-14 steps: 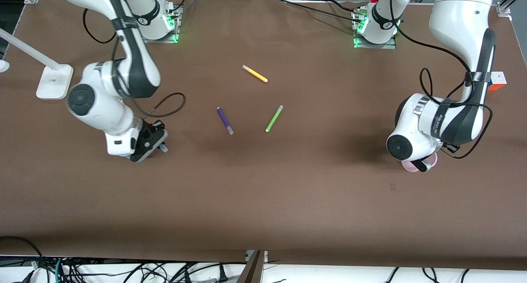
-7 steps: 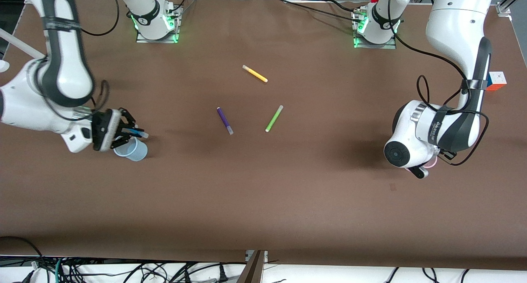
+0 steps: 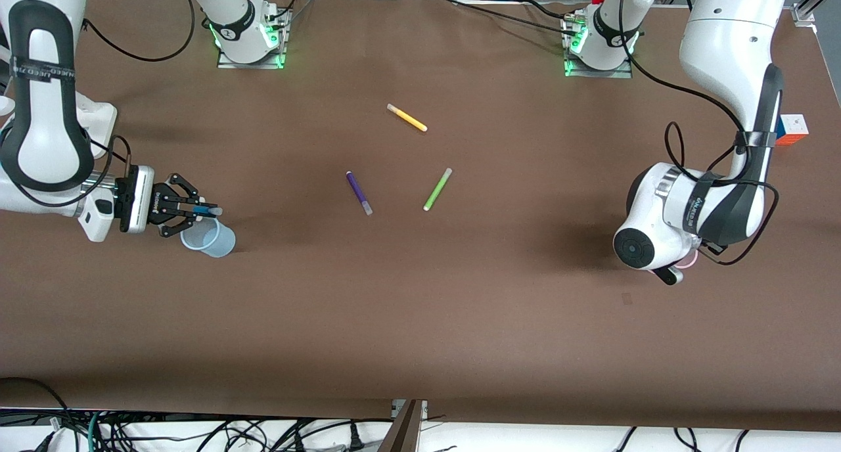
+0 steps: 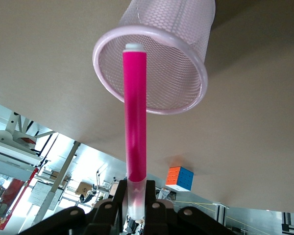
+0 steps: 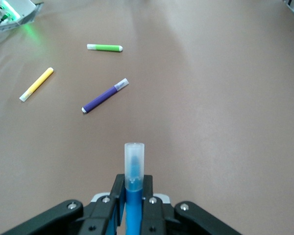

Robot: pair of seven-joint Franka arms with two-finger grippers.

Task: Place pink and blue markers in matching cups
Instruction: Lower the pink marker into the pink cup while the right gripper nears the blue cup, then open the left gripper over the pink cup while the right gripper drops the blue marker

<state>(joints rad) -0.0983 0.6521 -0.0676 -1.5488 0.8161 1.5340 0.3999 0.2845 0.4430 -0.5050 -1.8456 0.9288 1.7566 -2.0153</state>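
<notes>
My right gripper (image 3: pixel 196 209) slants down, shut on the blue marker (image 3: pixel 205 209), just over the rim of the pale blue cup (image 3: pixel 210 238) at the right arm's end of the table. In the right wrist view the marker's clear end (image 5: pixel 134 159) sticks out past the jaws of the gripper (image 5: pixel 134 190); the cup is out of that view. My left gripper (image 3: pixel 669 274) is mostly hidden under its wrist, over the pink cup (image 3: pixel 690 261). In the left wrist view that gripper (image 4: pixel 136 195) is shut on the pink marker's (image 4: pixel 135 112) pale end. The marker's tip points into the cup's mouth (image 4: pixel 169 73).
A dark purple marker (image 3: pixel 359 192), a lime-green marker (image 3: pixel 437 189) and a yellow marker (image 3: pixel 407 117) lie mid-table. A puzzle cube (image 3: pixel 793 129) sits near the left arm's table edge. A white lamp base (image 3: pixel 98 118) stands by the right arm.
My right arm swung toward its end of the table and turned the blue marker, still slanting down, over the blue cup, which now shows. My left arm shifted slightly over the pink cup.
</notes>
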